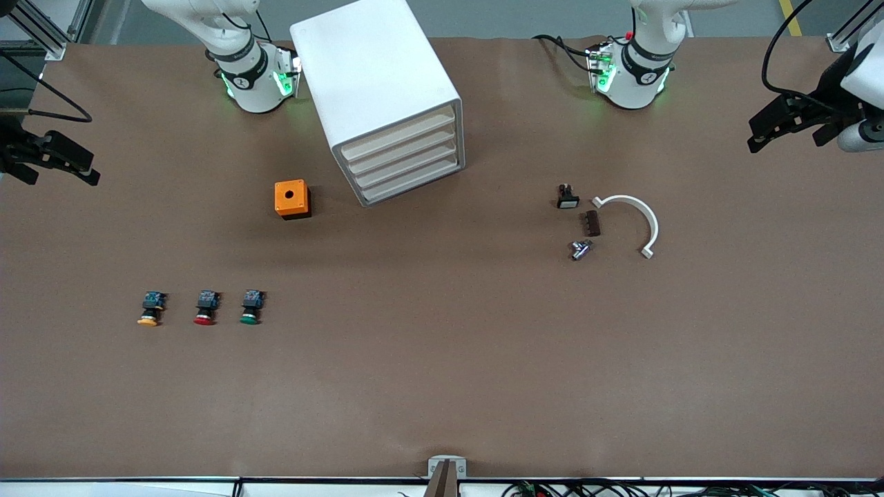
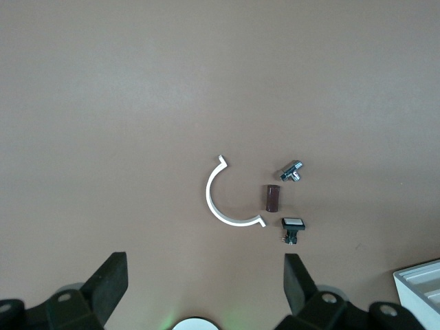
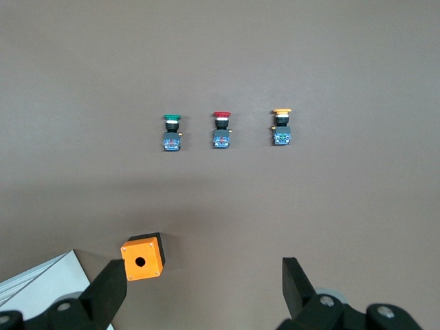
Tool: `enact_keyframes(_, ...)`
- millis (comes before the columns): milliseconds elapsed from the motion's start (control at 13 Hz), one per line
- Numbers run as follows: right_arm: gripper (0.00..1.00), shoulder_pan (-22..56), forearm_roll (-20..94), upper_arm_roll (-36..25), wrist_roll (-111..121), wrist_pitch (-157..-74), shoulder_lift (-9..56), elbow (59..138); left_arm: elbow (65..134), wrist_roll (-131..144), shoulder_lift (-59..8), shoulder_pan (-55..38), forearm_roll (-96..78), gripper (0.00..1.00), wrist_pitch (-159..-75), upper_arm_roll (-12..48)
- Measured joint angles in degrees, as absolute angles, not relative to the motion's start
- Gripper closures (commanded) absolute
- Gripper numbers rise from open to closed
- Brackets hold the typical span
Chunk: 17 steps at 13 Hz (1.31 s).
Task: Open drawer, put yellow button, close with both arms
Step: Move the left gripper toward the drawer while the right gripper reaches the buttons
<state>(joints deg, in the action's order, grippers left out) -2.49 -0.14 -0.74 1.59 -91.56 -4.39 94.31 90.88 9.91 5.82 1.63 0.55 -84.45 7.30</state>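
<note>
The white cabinet point(image 1: 376, 90) stands near the arms' bases, and its top drawer point(image 1: 397, 137) is shut flush like the three below it. The yellow button point(image 1: 150, 308) lies on the brown table toward the right arm's end, at the end of a row with a red-capped button point(image 1: 206, 308) and a green-capped button point(image 1: 251, 308). The yellow button also shows in the right wrist view point(image 3: 281, 127). My right gripper point(image 1: 62, 162) point(image 3: 204, 282) is open and empty, high over the table edge at the right arm's end. My left gripper point(image 1: 780, 124) point(image 2: 204, 275) is open and empty over the left arm's end.
An orange box with a hole point(image 1: 291, 199) sits beside the cabinet, nearer to the front camera. Toward the left arm's end lie a white C-shaped clamp point(image 1: 632, 221), a brown block point(image 1: 592, 223), a metal fitting point(image 1: 580, 249) and a small black switch point(image 1: 568, 197).
</note>
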Motion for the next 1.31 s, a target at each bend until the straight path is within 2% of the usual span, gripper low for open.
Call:
enact_keyframes(615,0.0,-2.5,-0.2,-0.8,1.6,-91.7,-4.4,94.3,90.6,9.9,2.9,1.5,0.7,0.0,-84.0,7.4)
enact_keyframes(1077,0.0,-2.6,-0.3,-1.1,1.6,-92.6,-3.7,93.9,91.1,22.9,-6.8,-0.4,0.7,0.0,-85.3,9.5)
enact_keyframes(1308,0.0,-3.3,-0.3,-1.4,1.6,-96.1,2.9,93.8,91.0,42.3,-12.9,-6.4,0.7,0.0,-88.0,10.6)
